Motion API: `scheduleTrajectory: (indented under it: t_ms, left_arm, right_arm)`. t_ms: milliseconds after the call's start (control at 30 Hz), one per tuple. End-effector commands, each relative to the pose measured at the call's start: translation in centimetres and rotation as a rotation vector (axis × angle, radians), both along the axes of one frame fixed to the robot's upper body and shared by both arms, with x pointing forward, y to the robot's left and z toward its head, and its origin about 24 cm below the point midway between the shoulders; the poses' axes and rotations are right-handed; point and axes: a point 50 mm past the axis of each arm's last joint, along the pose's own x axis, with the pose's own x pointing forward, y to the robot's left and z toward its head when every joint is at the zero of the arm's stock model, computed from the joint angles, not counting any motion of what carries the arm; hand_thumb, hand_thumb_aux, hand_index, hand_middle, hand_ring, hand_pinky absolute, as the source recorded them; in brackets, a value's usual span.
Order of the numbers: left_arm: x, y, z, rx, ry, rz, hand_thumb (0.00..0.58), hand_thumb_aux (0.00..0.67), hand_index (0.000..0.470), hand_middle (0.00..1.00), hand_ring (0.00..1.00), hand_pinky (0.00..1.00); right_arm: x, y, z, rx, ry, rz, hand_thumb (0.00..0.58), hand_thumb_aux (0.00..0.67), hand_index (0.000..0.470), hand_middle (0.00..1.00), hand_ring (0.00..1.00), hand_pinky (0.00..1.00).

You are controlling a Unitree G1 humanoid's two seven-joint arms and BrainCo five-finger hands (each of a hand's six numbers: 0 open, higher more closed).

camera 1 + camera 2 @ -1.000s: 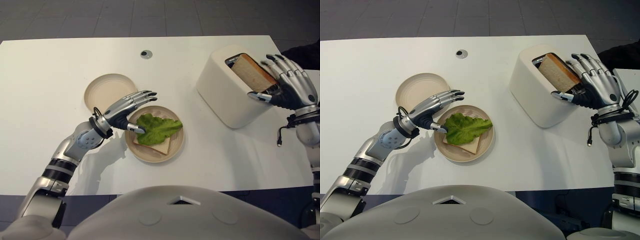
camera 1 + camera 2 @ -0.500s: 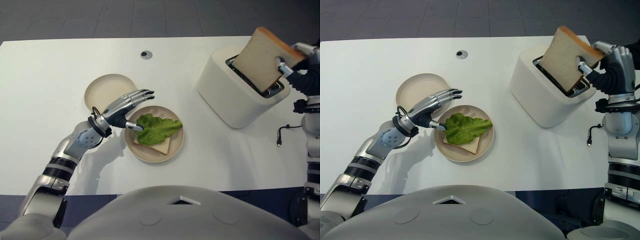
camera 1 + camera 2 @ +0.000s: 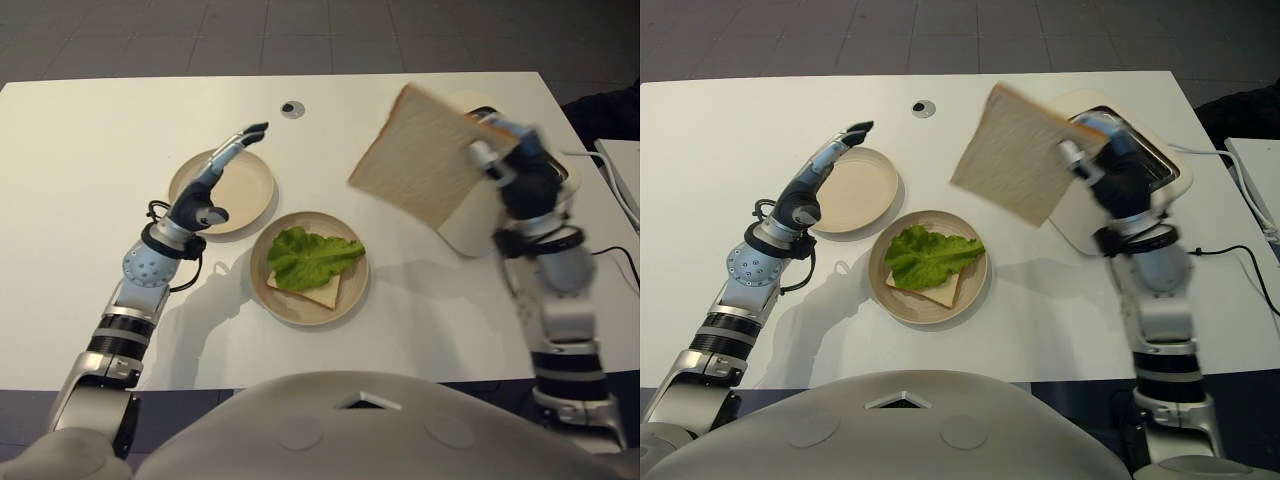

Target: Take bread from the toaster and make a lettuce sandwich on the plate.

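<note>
White bench (image 3: 80, 150) before dark floor tiles. Up in the air on the right, a bread slice (image 3: 425, 165): broad face toward the camera, tilted like a diamond, crust edge sloping down to the right, free corner pointing left toward the plates. Pinched at its right corner by the right hand (image 3: 520, 175), so spreads out to the left of that hand, in front of the toaster (image 3: 1070, 228). Half a second ago stood partly in the toaster slot; now wholly clear of it and swung leftward. Mid-bench, a plate (image 3: 350, 300) with a bottom slice (image 3: 325, 293) and lettuce (image 3: 310, 258) on top, unmoved. Left hand (image 3: 215, 180) holding nothing, fingers straight and close together, stretched over the empty plate (image 3: 245, 190) behind; earlier down at the leaf's edge, now raised and drawn away.
</note>
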Motion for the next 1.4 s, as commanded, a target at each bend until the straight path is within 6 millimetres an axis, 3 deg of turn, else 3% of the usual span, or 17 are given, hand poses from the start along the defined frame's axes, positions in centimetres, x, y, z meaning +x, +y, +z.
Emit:
scheduleTrajectory:
  t_ms: [33, 167, 367, 667, 967, 1000, 1033, 1133, 1200, 1233, 1333, 1367, 1400]
  left_arm:
    - [-0.2, 0.3, 0.3, -0.050, 0.016, -0.027, 0.000, 0.000, 0.000, 0.00, 0.00, 0.00]
    - [-0.8, 0.2, 0.4, -0.068, 0.018, -0.084, 0.000, 0.000, 0.000, 0.00, 0.00, 0.00]
    - [-2.2, -1.1, -1.1, 0.093, 0.111, -0.246, 0.000, 0.000, 0.000, 0.00, 0.00, 0.00]
    - [-6.3, -1.8, -5.3, 0.366, 0.362, -0.575, 0.000, 0.000, 0.000, 0.00, 0.00, 0.00]
    - [-6.7, -2.7, -9.6, 0.586, 0.514, -0.600, 0.000, 0.000, 0.000, 0.00, 0.00, 0.00]
    - [-7.0, -2.9, -9.9, 0.589, 0.522, -0.619, 0.000, 0.000, 0.000, 0.00, 0.00, 0.00]
    - [-7.5, -3.2, -10.1, 0.592, 0.528, -0.648, 0.000, 0.000, 0.000, 0.00, 0.00, 0.00]
    - [-8.3, -3.7, -10.1, 0.579, 0.534, -0.704, 0.000, 0.000, 0.000, 0.00, 0.00, 0.00]
    - [-8.4, -3.8, -10.1, 0.576, 0.536, -0.713, 0.000, 0.000, 0.000, 0.00, 0.00, 0.00]
    - [-8.4, -3.8, -10.1, 0.577, 0.536, -0.714, 0.000, 0.000, 0.000, 0.00, 0.00, 0.00]
    - [-7.5, -4.3, -9.9, 0.549, 0.498, -0.654, 0.000, 0.000, 0.000, 0.00, 0.00, 0.00]
    - [-7.0, -4.5, -9.6, 0.525, 0.475, -0.628, 0.000, 0.000, 0.000, 0.00, 0.00, 0.00]
    - [-6.3, -4.8, -9.0, 0.477, 0.435, -0.586, 0.000, 0.000, 0.000, 0.00, 0.00, 0.00]
  right_arm:
    - [-0.6, 3.7, -5.1, 0.019, 0.190, 0.084, 0.580, 0.670, 0.470, 0.93, 0.93, 0.93]
    - [-1.2, 5.5, -8.6, 0.001, 0.303, 0.094, 0.580, 0.670, 0.470, 0.92, 0.92, 0.92]
    - [-2.0, 6.5, -10.9, -0.094, 0.359, 0.094, 0.580, 0.670, 0.470, 0.92, 0.92, 0.92]
    - [-2.5, 6.4, -11.0, -0.380, 0.238, 0.083, 0.580, 0.670, 0.470, 0.87, 0.87, 0.87]
    - [-2.2, 6.3, -10.3, -0.538, 0.091, 0.032, 0.580, 0.670, 0.470, 0.81, 0.81, 0.81]
    - [-2.1, 6.3, -10.1, -0.544, 0.078, 0.026, 0.539, 0.491, 0.345, 0.80, 0.80, 0.80]
    - [-1.9, 6.2, -9.8, -0.542, 0.061, 0.013, 0.000, 0.000, 0.000, 0.79, 0.79, 0.79]
    - [-0.8, 5.4, -8.3, -0.505, 0.001, -0.072, 0.000, 0.000, 0.000, 0.77, 0.77, 0.77]
    - [0.0, 4.7, -7.1, -0.465, -0.045, -0.151, 0.000, 0.000, 0.000, 0.68, 0.68, 0.68]
    - [0.4, 4.2, -6.5, -0.453, -0.070, -0.188, 0.000, 0.000, 0.000, 0.50, 0.50, 0.50]
    - [1.7, 2.0, -3.8, -0.415, -0.182, -0.327, 0.000, 0.000, 0.000, 0.22, 0.22, 0.22]
    - [1.9, 1.3, -2.9, -0.403, -0.215, -0.360, 0.000, 0.000, 0.000, 0.07, 0.07, 0.07]
    - [1.9, 0.9, -2.3, -0.384, -0.236, -0.366, 0.000, 0.000, 0.000, 0.00, 0.00, 0.00]
